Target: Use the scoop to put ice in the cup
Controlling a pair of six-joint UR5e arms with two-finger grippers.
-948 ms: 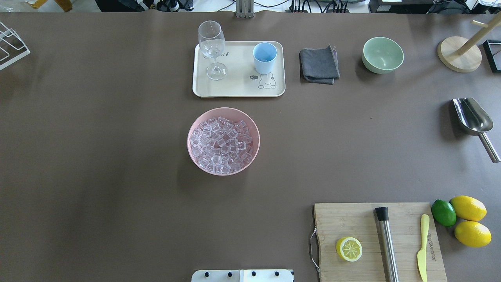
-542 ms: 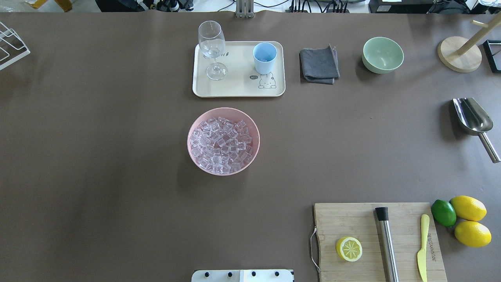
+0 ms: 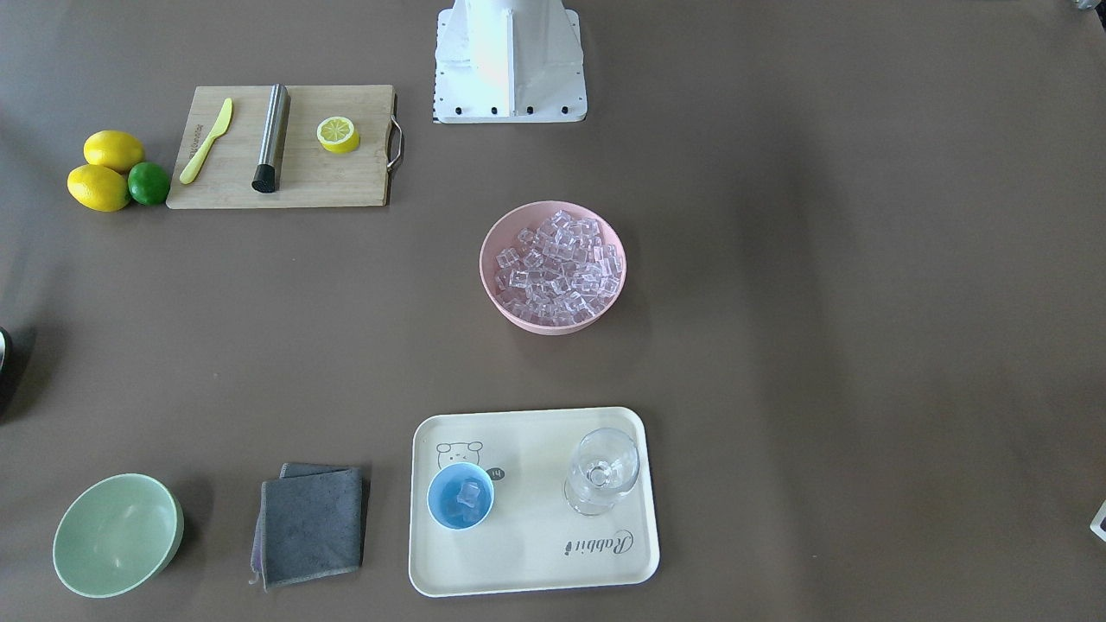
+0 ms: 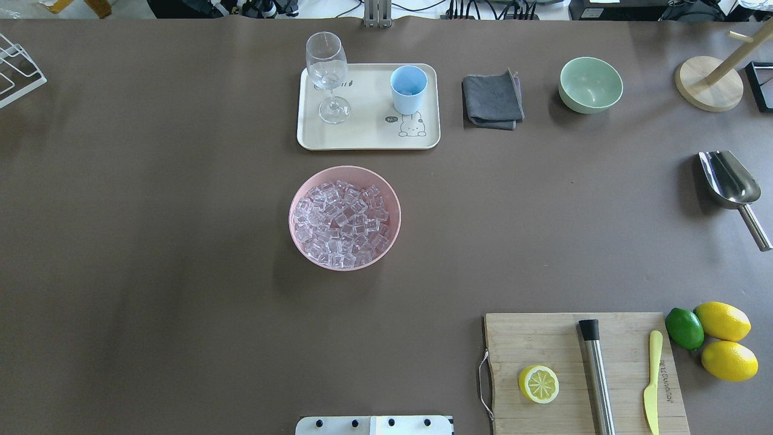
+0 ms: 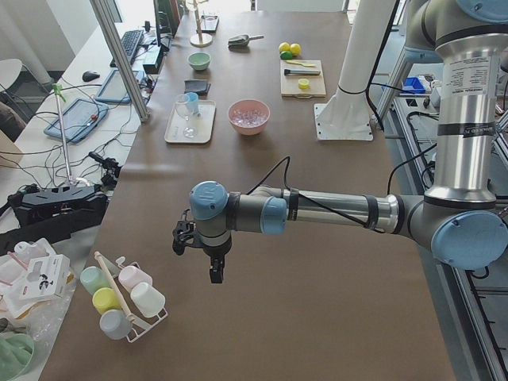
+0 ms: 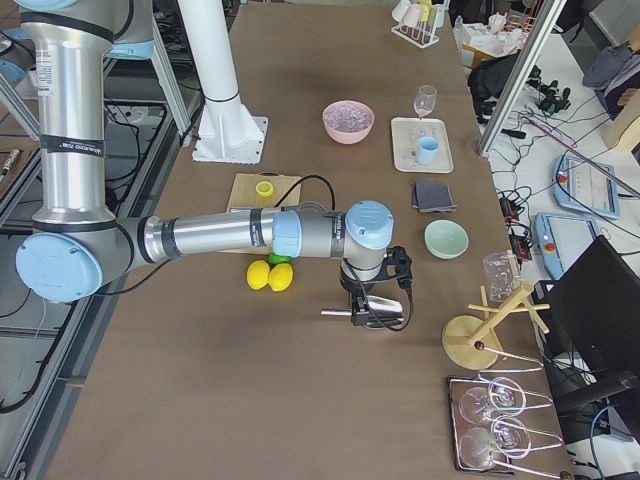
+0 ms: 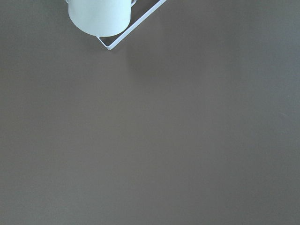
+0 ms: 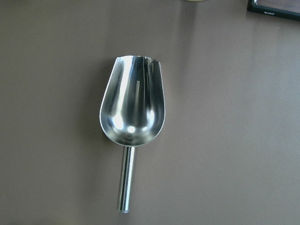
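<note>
1. The ice [image 4: 341,223] fills the pink bowl [image 4: 291,217] at mid-table, seen from overhead.
2. The scoop [image 4: 728,181] lies flat on the table [image 4: 181,272] at the bowl's 3 o'clock, well apart, trough up, handle toward 5 o'clock.
3. The right gripper [image 6: 370,298] hangs over the scoop; its finger spread cannot be told.
4. The cup [image 4: 409,89] stands on the tray [image 4: 368,136] at the bowl's 1 o'clock, a few cubes inside.
5. The left gripper [image 5: 216,274] hangs near a mug rack [image 5: 119,302]; its finger spread is likewise unclear.
</note>
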